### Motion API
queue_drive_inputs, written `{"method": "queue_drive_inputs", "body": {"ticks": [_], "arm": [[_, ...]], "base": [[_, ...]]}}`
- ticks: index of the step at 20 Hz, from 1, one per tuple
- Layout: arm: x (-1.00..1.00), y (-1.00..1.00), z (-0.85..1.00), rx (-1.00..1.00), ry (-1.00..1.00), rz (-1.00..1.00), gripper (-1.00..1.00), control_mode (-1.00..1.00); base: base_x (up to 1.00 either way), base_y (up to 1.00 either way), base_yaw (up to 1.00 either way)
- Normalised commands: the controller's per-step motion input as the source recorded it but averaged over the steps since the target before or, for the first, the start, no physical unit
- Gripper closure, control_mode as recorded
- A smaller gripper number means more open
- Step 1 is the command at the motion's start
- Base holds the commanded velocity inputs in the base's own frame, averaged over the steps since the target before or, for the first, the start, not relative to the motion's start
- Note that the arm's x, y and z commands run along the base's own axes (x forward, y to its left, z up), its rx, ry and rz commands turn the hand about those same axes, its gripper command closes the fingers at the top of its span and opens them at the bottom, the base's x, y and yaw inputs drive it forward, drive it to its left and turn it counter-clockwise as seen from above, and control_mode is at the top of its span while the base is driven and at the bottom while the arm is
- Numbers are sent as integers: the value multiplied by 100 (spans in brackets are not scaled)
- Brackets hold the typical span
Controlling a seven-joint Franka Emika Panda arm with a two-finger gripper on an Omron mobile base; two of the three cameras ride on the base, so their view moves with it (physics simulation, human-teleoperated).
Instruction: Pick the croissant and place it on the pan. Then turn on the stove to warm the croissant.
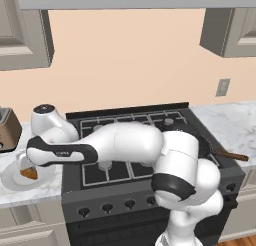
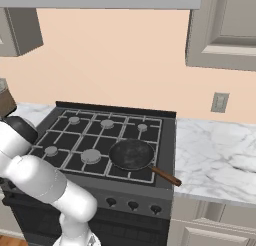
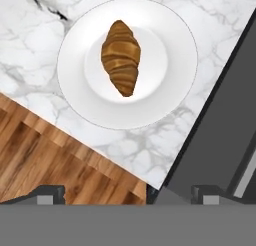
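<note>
The croissant (image 3: 121, 57), golden-brown and lumpy, lies in the middle of a round white plate (image 3: 70, 65) on the marble counter left of the stove (image 1: 125, 125). In the left base view the croissant (image 1: 29, 173) shows on the plate (image 1: 10, 181) right below my hand. My gripper (image 3: 127, 194) hangs above it, open, with nothing between its fingertips (image 3: 50, 192). It also appears at the end of the arm stretched out to the left (image 1: 24, 166). The dark pan (image 2: 131, 154) sits empty on the front right burner of the stove (image 2: 85, 135), its brown handle (image 2: 166, 176) pointing out to the right.
A brown toaster (image 1: 7, 130) stands behind the plate on the left counter. The counter edge and wood floor (image 3: 40, 155) lie close to the plate. The stove's knobs (image 2: 132, 205) run along its front. Marble counter (image 2: 215, 155) extends right of the stove.
</note>
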Motion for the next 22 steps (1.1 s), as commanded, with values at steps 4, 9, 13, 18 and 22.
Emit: {"method": "queue_drive_inputs", "body": {"ticks": [4,9,13,18,22], "arm": [[18,10,-14,0,0,0,-100,-100],[21,8,-15,0,0,0,-100,-100],[22,19,-24,0,1,0,-100,-100],[17,30,-33,0,0,0,-100,-100],[26,37,-27,0,0,0,-100,-100]], "base": [[0,0,0],[0,0,0],[0,0,0],[0,0,0],[0,0,0]]}}
